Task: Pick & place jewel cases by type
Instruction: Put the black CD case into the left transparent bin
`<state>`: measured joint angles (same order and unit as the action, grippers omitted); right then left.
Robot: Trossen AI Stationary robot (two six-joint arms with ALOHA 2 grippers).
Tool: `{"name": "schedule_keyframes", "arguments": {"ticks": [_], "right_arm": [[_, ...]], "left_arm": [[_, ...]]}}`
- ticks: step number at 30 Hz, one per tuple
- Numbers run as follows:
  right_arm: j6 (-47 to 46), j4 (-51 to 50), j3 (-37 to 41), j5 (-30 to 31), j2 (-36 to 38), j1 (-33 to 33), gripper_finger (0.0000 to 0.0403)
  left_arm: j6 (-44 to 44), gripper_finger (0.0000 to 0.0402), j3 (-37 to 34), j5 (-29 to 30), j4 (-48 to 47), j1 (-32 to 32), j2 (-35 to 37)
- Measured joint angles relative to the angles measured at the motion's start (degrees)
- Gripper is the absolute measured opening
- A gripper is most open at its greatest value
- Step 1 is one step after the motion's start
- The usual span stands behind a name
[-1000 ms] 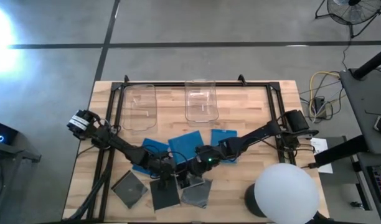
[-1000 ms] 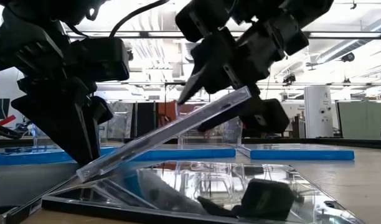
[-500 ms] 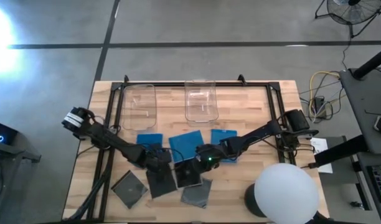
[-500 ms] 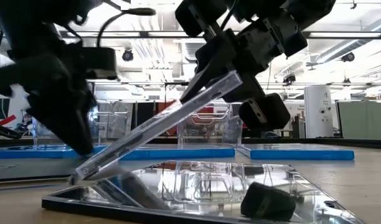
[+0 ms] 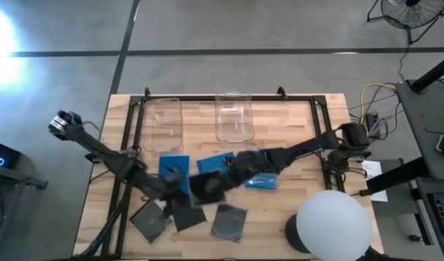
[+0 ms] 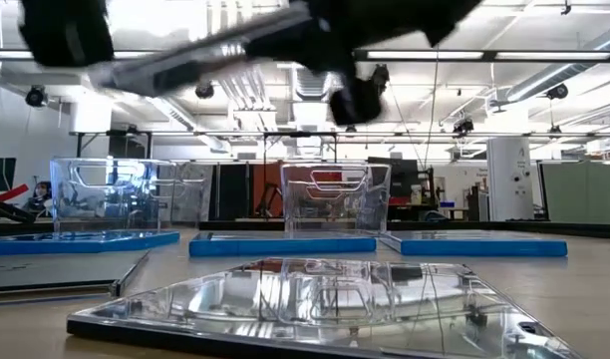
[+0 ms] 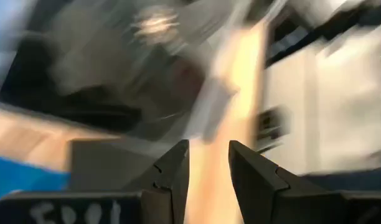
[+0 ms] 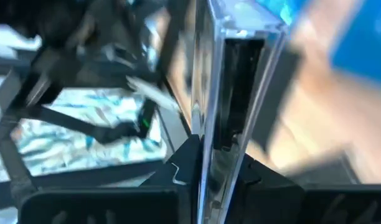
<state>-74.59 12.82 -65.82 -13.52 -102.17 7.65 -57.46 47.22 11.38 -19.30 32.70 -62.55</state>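
Note:
A dark jewel case hangs in the air above the middle of the table, with my right gripper shut on it; in the low view it is a blurred slanting streak high up. My left gripper stands just left of it, slightly open, nothing between its fingers. Three blue cases lie flat behind. Three more dark cases lie flat near the front edge. My right gripper pinches the dark case between its two fingers, one on each flat face, at the edge nearest the gripper. The fingers reach in from the table's right. The case is lifted clear of the table and slants a little, its free end toward the left.
Two clear bins stand at the far side inside a black frame. A white round lamp head overhangs the front right corner. Bare wood shows at the table's far right.
My right gripper has risen and drawn a little toward the far side with the dark case. The case leaned with its lower edge on another case a second ago; it now hangs clear, high above the table. My left gripper has pulled back toward the table's left.

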Motion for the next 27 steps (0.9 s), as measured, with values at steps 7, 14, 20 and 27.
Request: {"name": "schedule_keyframes", "arguments": {"ticks": [7, 14, 20, 27], "right_arm": [[8.24, -2.61, -11.11, 0.17, -2.66, -8.75, 0.0029], [12.08, -11.35, -27.06, -4.26, -12.32, -17.78, 0.0029], [10.10, -14.98, -45.23, -9.47, -27.01, -20.71, 0.0029], [7.69, -22.57, -67.64, -9.02, -42.28, -23.05, 0.0029]], "left_arm": [[4.83, 0.0094, 6.58, 18.30, 0.36, 3.94, 13.89], [24.53, 0.0094, 13.80, 29.73, 0.46, 4.34, 21.74], [30.99, 0.0094, 16.04, 29.68, -0.50, 4.34, 25.28], [35.94, 0.0094, 15.80, 29.72, -0.85, 4.34, 30.00]]}}
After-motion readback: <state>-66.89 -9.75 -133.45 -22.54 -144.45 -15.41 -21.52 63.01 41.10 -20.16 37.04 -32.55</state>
